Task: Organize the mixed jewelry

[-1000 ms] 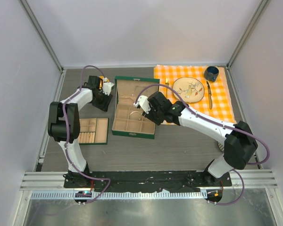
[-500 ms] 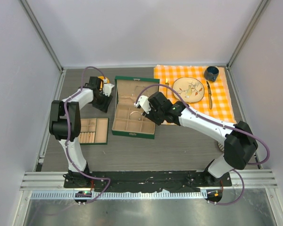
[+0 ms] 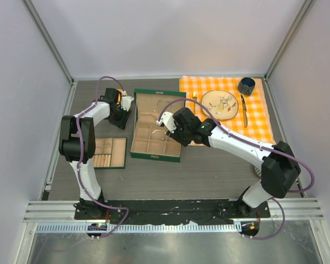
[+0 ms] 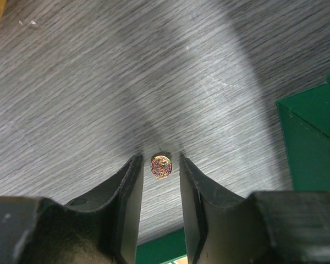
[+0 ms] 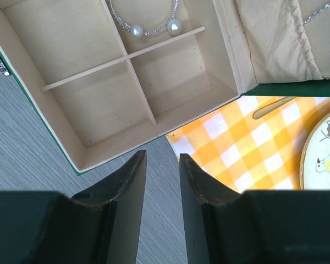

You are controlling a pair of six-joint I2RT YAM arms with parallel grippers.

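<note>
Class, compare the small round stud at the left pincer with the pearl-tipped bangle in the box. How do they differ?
The stud is a tiny gold-toned disc; the bangle is a thin silvery curve with two pale beads. The stud lies on bare grey table; the bangle, inside the beige-lined box. The stud sits between the left pincer's fingers; the bangle lies beyond the right pincer's. Neither is gripped.

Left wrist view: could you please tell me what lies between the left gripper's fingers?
A small round gold-toned stud lies on the grey table between the left gripper's fingers, seemingly touching neither; only the left wrist view shows it.
</note>
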